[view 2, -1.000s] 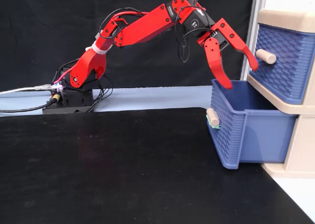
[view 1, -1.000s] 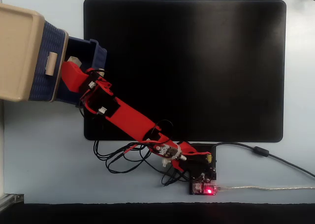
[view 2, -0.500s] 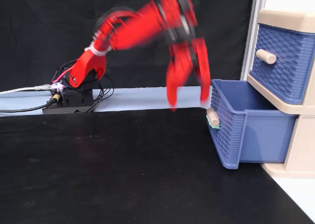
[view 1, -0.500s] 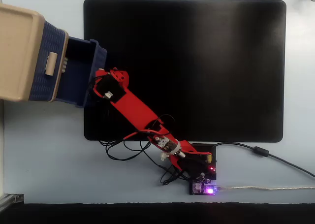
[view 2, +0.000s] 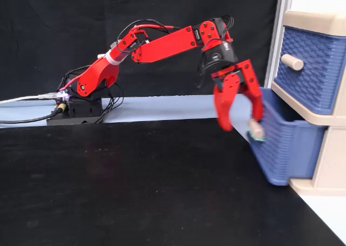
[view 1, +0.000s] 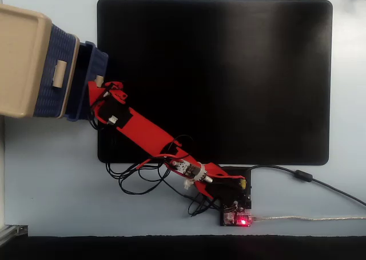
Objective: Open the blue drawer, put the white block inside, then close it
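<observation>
Red arm reaches from its base (view 2: 81, 102) across the black mat (view 1: 229, 77) to the beige drawer cabinet (view 1: 20, 60) at the desk (view 1: 51, 186) edge. Fingers (view 2: 223, 108) spread, pointing down, gripper (view 2: 241, 121) straddling the beige handle (view 2: 255, 130) of the blue drawer (view 2: 286, 148); one finger sits against the drawer front by the handle, the other hangs out over the mat. Nothing pinched. Blue drawer is the lower one, partly pulled out of the cabinet, tilted slightly in the side view. Upper blue drawer (view 2: 308, 67) is flush in the cabinet. White block not visible in either fixed view; drawer inside is hidden, dark.
</observation>
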### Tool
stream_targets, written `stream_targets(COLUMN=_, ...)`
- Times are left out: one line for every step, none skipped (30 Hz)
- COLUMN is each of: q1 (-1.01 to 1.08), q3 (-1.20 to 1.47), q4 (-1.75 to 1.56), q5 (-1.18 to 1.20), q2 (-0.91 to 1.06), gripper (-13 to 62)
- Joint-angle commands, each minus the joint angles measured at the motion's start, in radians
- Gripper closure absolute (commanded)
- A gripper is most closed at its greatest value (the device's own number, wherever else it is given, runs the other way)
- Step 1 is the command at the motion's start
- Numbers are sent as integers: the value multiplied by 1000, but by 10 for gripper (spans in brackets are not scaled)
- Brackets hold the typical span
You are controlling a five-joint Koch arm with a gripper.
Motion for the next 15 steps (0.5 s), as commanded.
stream_targets(q1=-17, q3=-15, q4=-158, q5=52, q2=2, gripper=155)
stream_targets(q1=-26, q3=-15, q4=-204, q5=58, q2=-5, gripper=155)
stream_targets(q1=-37, q3=-14, q4=-250, q5=64, q2=-15, gripper=155)
stream_targets(q1=-44, q3=-14, q4=-291, q5=69, q2=-31, gripper=155)
stream_targets(q1=-49, q3=-14, q4=-325, q5=75, q2=-51, gripper=155)
stream_targets(q1=-51, q3=-14, q4=-350, q5=77, q2=-69, gripper=155)
stream_targets(q1=-52, q3=-15, q4=-365, q5=77, q2=-78, gripper=155)
stream_targets(q1=-51, q3=-15, q4=-370, q5=77, q2=-83, gripper=154)
stream_targets(q1=-51, q3=-14, q4=-357, q5=77, q2=-83, gripper=153)
stream_targets(q1=-51, q3=-6, q4=-345, q5=77, q2=-77, gripper=151)
stream_targets(q1=-46, q3=-14, q4=-316, q5=75, q2=-64, gripper=149)
stream_targets(q1=-43, q3=-15, q4=-267, q5=72, q2=-31, gripper=149)
stream_targets(q1=-32, q3=-14, q4=-192, q5=72, q2=21, gripper=149)
stream_targets(q1=-11, q3=-14, q4=-101, q5=69, q2=87, gripper=151)
stream_targets(q1=29, q3=-12, q4=2, q5=66, q2=153, gripper=152)
